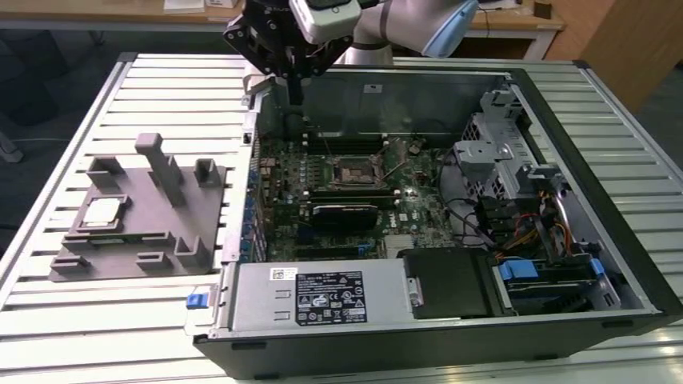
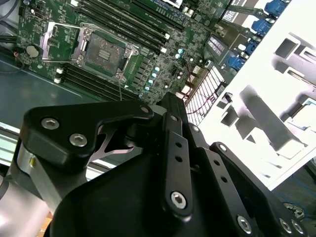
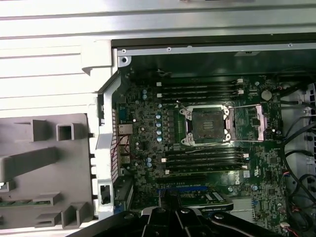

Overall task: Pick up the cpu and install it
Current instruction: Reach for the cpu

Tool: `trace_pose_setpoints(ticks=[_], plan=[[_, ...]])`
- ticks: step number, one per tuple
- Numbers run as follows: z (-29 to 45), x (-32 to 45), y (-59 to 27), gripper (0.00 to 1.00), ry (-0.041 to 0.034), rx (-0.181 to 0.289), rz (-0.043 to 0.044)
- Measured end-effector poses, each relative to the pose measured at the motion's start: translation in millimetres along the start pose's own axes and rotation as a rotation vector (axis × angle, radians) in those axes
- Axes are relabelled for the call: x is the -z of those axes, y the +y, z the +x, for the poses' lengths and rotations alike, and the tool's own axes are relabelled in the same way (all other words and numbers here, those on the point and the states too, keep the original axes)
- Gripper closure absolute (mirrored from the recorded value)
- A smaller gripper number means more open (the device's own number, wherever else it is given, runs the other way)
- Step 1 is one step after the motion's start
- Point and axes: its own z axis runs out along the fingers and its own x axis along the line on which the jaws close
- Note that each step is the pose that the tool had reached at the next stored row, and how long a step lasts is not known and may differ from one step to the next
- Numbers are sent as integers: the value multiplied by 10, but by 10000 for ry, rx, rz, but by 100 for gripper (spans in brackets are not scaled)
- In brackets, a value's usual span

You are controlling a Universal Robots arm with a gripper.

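The jaws are drawn together with nothing between them, and they touch nothing. In the exterior view they point straight down over the far corner of the open computer case point(image 1: 449, 340), on the exterior view's left side of it. Black linkages carry them, hung from the pale grey arm point(image 1: 421, 28).

Beneath them lies the green motherboard point(image 1: 320, 188). Near its middle sits the socket point(image 1: 350, 170). In the first wrist view the socket point(image 3: 207, 124) has its metal frame swung open to one side and its dark square bed uncovered. In the second wrist view the socket point(image 2: 101, 52) looks the same, beyond the black linkages.

The cpu point(image 1: 101, 212) is well apart from the jaws and outside the case. It lies flat, silvery top up, in a recess of the grey moulded holder point(image 1: 149, 232). The holder rests on the slatted white surface point(image 1: 85, 320), to the exterior view's left of the case.

On the near side of the case, a metal box carries a black label point(image 1: 331, 298) with white print. A smaller white sticker point(image 1: 283, 274) sits just beside it. The writing on both is too small to read. A blue tab point(image 1: 195, 301) juts out at the box's near corner.
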Motion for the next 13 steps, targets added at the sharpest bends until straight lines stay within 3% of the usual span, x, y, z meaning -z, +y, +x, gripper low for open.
trace_pose_setpoints(ticks=[13], plan=[[46,-1,-4,89,0,0,0]])
